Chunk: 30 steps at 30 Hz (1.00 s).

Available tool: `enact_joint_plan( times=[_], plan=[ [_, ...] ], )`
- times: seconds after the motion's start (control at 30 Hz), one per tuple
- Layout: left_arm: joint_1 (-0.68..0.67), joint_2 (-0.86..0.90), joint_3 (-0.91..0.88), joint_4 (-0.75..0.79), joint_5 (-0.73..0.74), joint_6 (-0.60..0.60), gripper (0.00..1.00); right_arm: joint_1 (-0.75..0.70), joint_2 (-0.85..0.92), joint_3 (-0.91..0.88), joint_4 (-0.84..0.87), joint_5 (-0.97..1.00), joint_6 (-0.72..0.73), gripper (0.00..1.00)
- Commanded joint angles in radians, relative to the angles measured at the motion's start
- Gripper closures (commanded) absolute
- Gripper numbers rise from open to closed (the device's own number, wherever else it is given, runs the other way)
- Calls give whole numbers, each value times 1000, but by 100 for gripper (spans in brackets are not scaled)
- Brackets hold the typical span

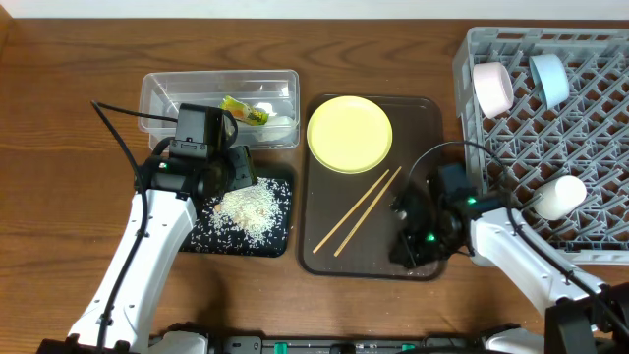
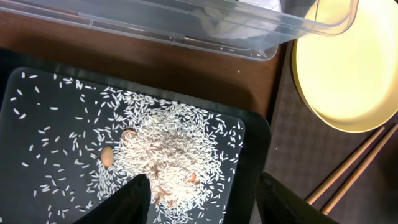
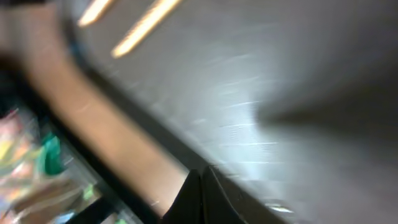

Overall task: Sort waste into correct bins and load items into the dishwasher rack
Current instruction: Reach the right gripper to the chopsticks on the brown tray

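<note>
Your left wrist camera picks out brown bits (image 2: 107, 155) among the rice grains (image 2: 168, 146) that overhead blurs. Left gripper (image 2: 202, 186) gapes above them; right gripper (image 3: 202, 179) is pinched together.

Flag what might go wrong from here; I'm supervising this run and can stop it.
1. The left gripper hangs open over the rice pile on the black tray; a low move could scatter grains onto the table.
2. The chopsticks lie flat, close together on the brown serving tray; a pinch might catch only one.
3. The right wrist view is blurred, so the right gripper may be hard to aim.
</note>
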Motion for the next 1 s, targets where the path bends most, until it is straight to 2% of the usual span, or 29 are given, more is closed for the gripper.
enact_joint_plan(
  times=[0.0,0.53,0.8,0.97],
  plan=[
    [4,-13,4,-2,-12,20,43,53,1,-2,-21,-146,-59,99],
    [4,-13,4,-2,-12,20,43,262,3,-5,-52,29,171,99],
    [4,-13,4,-2,-12,20,43,269,3,-6,-57,145,280,99],
    [4,-13,4,-2,-12,20,43,269,10,-11,-64,143,309,99]
  ],
)
